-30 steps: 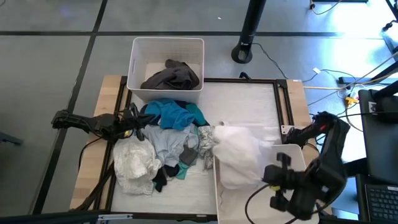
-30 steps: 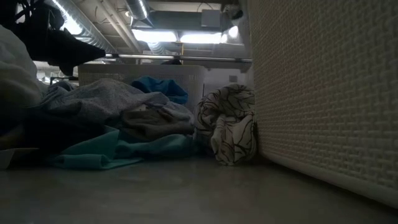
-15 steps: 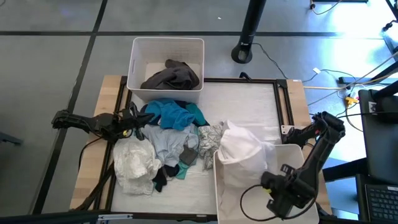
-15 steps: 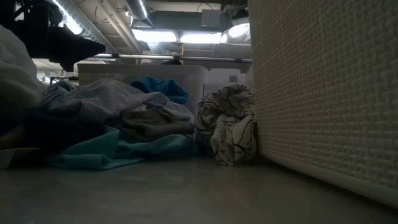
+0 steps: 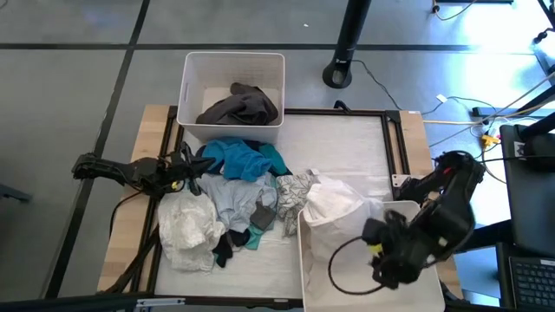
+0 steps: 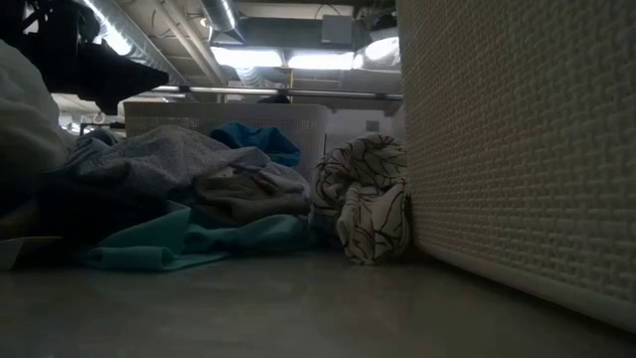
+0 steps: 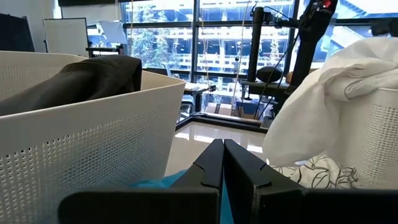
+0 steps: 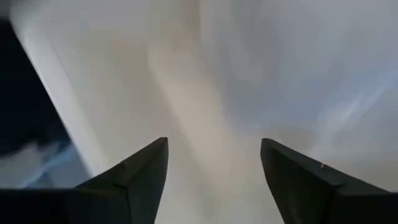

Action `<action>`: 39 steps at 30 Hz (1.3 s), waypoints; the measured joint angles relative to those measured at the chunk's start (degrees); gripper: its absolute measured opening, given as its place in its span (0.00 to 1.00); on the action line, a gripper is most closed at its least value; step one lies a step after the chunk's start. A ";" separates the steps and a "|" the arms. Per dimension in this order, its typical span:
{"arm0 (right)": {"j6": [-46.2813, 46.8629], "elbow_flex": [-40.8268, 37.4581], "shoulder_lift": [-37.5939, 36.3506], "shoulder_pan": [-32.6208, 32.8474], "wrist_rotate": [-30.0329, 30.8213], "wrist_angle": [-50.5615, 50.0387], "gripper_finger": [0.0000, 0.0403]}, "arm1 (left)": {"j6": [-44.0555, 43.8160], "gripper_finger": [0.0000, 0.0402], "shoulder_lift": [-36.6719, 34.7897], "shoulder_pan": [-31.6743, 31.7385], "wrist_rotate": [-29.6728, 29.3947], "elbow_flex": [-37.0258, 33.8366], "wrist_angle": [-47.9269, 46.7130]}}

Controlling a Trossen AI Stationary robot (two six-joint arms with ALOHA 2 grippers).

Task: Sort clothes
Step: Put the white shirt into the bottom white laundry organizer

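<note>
Woven-walled bin (image 5: 305,260) holds crumpled white garment (image 5: 334,208) (soft folds).

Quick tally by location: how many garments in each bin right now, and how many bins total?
Far bin: 1, a dark grey garment
Near bin: 1, a white garment draped over its rim
Bins: 2
Total binned garments: 2; the rest are piled on the table.

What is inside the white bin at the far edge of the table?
The far white bin holds one dark grey garment, bunched toward its near right side. Whether anything lies under the garment cannot be seen; the rest of the floor looks bare.
</note>
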 joint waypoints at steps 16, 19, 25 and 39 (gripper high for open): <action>-44.32 -1.18 -0.04 -17.40 11.22 0.05 0.64 | 0.00 0.01 0.01 0.00 0.00 0.00 -0.27; -47.48 -4.99 -0.04 -19.95 8.30 0.07 0.64 | 0.00 0.01 0.00 0.00 0.00 0.00 -0.28; -55.88 -12.43 -0.03 -23.43 6.32 2.16 0.58 | -0.28 0.01 0.01 0.00 0.00 0.00 -0.28; -56.59 -9.10 0.07 -23.15 2.81 2.14 0.06 | -0.22 0.01 0.00 -0.02 0.00 0.00 -0.28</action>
